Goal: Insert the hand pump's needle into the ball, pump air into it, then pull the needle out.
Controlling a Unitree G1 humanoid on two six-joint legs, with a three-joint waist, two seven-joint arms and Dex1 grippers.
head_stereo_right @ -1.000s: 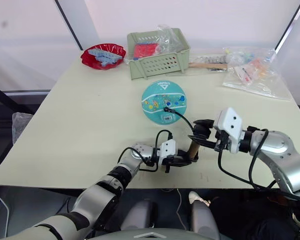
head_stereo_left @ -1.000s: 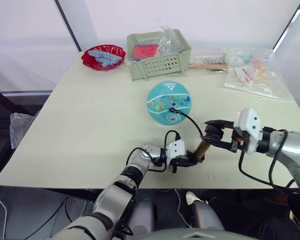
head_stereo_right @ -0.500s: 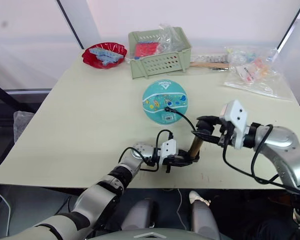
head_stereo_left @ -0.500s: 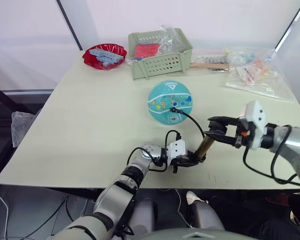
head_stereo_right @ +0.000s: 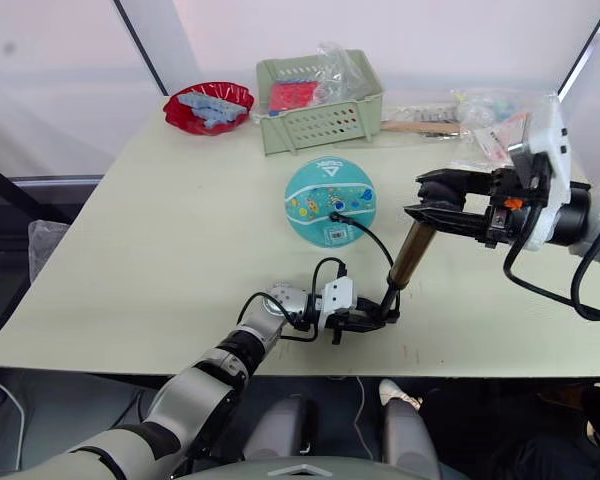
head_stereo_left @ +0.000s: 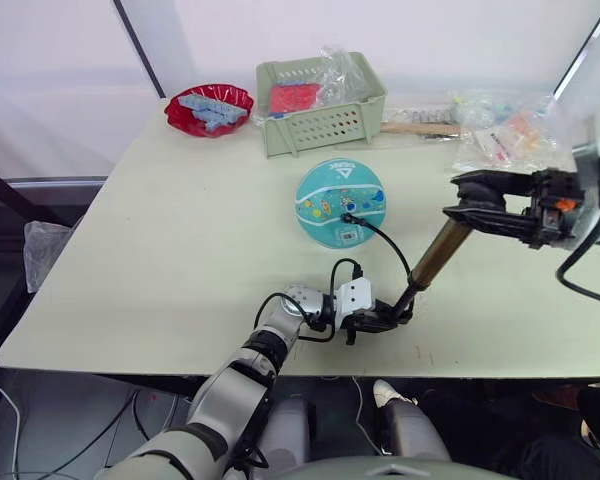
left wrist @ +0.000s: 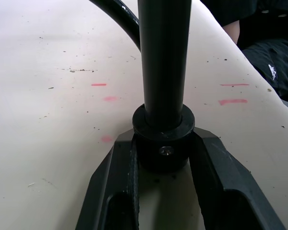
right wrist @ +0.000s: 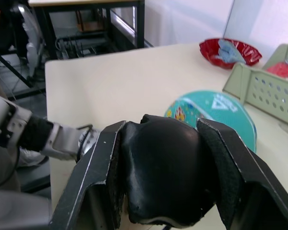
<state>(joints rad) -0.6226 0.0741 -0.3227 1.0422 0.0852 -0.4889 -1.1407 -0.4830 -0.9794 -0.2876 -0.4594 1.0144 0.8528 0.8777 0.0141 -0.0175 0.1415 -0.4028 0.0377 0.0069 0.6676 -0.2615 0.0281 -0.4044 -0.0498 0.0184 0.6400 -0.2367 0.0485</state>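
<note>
A pale cream table (head_stereo_left: 160, 250) carries everything, its top marked with small dark specks and a few short red marks near the front edge. Behind it the room is closed off by white panels split by slanted dark bars.

At the back left corner sits a red bowl (head_stereo_left: 208, 110) with pale blue pieces in it. Just right of it, along the back edge, is a green slotted basket (head_stereo_left: 320, 108) holding a red item and clear plastic wrap.

The ball (head_stereo_left: 340, 203) lies in front of the basket, roughly mid-table, teal with small cartoon prints. The needle (head_stereo_left: 344, 217) sits at the ball's top face on a small black fitting, and a thin black hose (head_stereo_left: 385, 245) curves from it toward the front edge.

Near the front edge the left gripper (head_stereo_left: 393, 320) is clamped around the black bottom cap of the hand pump (head_stereo_left: 439, 252), both fingers (left wrist: 221, 177) pressed against the cap just above the table. The pump's brass cylinder rises tilted up and to the right from there.

The right gripper (head_stereo_left: 463, 200) grips the pump's black handle (right wrist: 163, 172) at the raised top end, fingers tight on both sides of it, well above the table.

At the back right corner lie 2 clear plastic bags (head_stereo_left: 500, 140) of small coloured items, with a wooden stick (head_stereo_left: 418, 128) between them and the basket.
</note>
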